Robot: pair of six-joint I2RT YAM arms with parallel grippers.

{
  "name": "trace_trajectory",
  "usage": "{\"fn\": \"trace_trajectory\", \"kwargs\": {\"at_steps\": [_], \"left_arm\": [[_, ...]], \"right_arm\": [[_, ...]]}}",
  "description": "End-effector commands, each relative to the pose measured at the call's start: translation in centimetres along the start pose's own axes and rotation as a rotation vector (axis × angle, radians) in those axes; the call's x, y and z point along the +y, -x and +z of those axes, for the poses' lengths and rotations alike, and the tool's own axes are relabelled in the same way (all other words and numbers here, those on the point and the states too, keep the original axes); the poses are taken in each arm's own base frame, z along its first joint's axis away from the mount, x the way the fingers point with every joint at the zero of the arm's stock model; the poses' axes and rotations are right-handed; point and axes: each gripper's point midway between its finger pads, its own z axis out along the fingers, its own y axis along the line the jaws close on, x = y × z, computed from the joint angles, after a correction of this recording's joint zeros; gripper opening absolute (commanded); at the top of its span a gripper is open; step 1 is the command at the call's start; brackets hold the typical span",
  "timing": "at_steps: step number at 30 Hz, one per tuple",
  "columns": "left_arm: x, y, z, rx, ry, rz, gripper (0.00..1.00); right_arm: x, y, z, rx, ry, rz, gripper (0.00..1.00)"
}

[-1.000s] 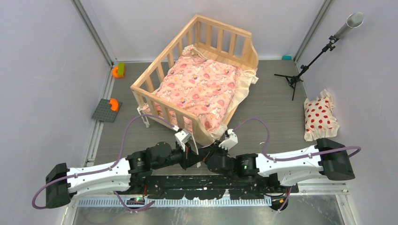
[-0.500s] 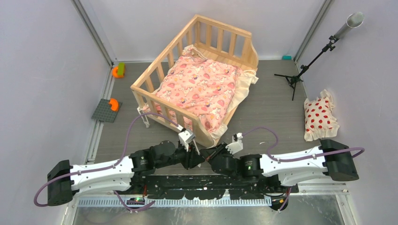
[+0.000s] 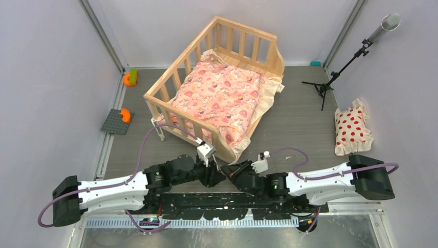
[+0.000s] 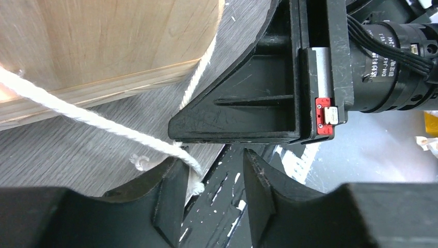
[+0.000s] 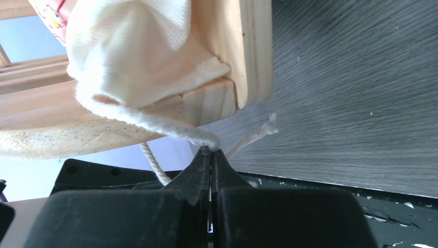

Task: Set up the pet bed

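The pet bed (image 3: pixel 170 77), a light wooden slatted frame, stands at the middle back with a pink cartoon-print cushion (image 3: pixel 219 98) lying in it. Both grippers sit low at its near corner. My left gripper (image 3: pixel 219 168) (image 4: pixel 214 160) is open; a cream tie cord (image 4: pixel 103 121) from the cushion drapes over its left fingertip (image 4: pixel 175 170), its end hanging between the jaws. My right gripper (image 3: pixel 231 169) (image 5: pixel 210 151) is shut on another cream tie (image 5: pixel 155 121), which runs up to the cushion's cream corner (image 5: pixel 139 46) beside the bed's wooden post (image 5: pixel 253 51).
A white pillow with red dots (image 3: pixel 351 129) lies at the right wall. A black tripod stand (image 3: pixel 330 77) rises at the back right. A grey baseplate with an orange piece (image 3: pixel 118 121) and an orange-green toy (image 3: pixel 130 77) lie at the left. Walls enclose three sides.
My left gripper has opened and let its cord slip loose. The right gripper, still shut on its tie, has turned but hardly moved from its place.
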Motion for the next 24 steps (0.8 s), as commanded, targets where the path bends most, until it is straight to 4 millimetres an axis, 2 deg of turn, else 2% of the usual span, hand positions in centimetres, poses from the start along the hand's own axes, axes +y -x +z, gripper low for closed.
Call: {"fn": "trace_trajectory", "kwargs": {"at_steps": [1, 5, 8, 15, 24], "left_arm": [[-0.9, 1.3, 0.2, -0.02, -0.011, -0.012, 0.41], [-1.4, 1.4, 0.4, -0.011, -0.034, -0.01, 0.29], [-2.0, 1.2, 0.3, 0.006, -0.066, -0.011, 0.28], [-1.3, 0.7, -0.1, 0.045, -0.018, -0.012, 0.46], [-0.3, 0.5, -0.7, 0.07, 0.047, -0.023, 0.55]], "right_arm": [[2.3, -0.2, 0.1, 0.015, 0.074, 0.125, 0.01], [2.6, -0.4, 0.3, 0.014, 0.08, 0.138, 0.01], [2.9, -0.4, 0.5, 0.011, 0.086, 0.155, 0.01], [3.3, -0.3, 0.4, 0.018, 0.104, 0.18, 0.01], [3.0, -0.6, 0.8, 0.036, 0.122, 0.226, 0.01]]}}
